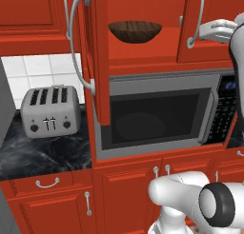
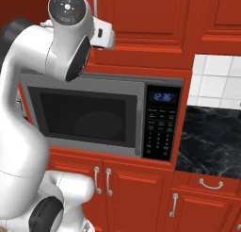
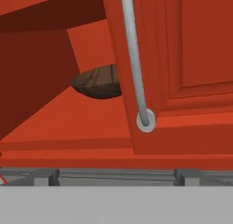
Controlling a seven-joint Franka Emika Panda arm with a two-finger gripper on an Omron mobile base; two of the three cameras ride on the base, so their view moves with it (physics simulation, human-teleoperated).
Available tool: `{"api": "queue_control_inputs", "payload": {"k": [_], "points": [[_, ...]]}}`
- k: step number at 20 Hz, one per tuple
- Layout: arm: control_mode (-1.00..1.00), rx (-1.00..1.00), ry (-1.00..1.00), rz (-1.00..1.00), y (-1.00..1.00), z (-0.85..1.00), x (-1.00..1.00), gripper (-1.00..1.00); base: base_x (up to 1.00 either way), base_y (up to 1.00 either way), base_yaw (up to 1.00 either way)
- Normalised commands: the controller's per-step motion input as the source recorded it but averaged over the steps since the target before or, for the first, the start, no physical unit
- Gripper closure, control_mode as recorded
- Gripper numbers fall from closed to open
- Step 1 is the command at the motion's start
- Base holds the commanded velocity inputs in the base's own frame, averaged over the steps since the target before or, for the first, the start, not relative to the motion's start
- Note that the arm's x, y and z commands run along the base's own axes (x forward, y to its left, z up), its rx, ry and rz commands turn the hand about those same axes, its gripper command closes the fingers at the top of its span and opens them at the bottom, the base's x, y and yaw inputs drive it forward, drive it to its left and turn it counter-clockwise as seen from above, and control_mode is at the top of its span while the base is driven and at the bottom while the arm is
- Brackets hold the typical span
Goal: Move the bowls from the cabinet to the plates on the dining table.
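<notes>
Base views flank microwave (image 1: 157, 115); hand view nears cabinet (image 3: 182, 59).

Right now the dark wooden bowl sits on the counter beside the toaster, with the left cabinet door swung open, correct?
Not quite. The dark wooden bowl sits inside the open cabinet above the microwave, not on the counter beside the toaster. The left base view shows it; the left door is indeed swung open.

A glossy white arm (image 2: 28, 85) is seen, built of rounded segments, with dark joints and a grey end cap with white marks.
</notes>
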Motion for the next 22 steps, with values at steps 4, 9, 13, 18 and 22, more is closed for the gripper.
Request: {"api": "queue_control_inputs", "payload": {"k": [4, 9, 13, 18, 22], "points": [[-1.00, -0.01, 0.00, 0.00, 0.14, 0.00, 0.20, -1.00, 0.00, 0.00, 0.00], [-1.00, 0.00, 0.00, 0.02, 0.00, 0.00, 0.46, -1.00, 0.00, 0.00, 0.00], [-1.00, 0.00, 0.00, 0.03, -0.11, 0.01, 0.36, -1.00, 0.00, 0.00, 0.00], [-1.00, 0.00, 0.00, 0.01, -0.21, 0.03, 0.22, -1.00, 0.00, 0.00, 0.00], [-1.00, 0.00, 0.00, 0.00, -0.15, 0.03, 0.24, -1.00, 0.00, 0.00, 0.00]]}}
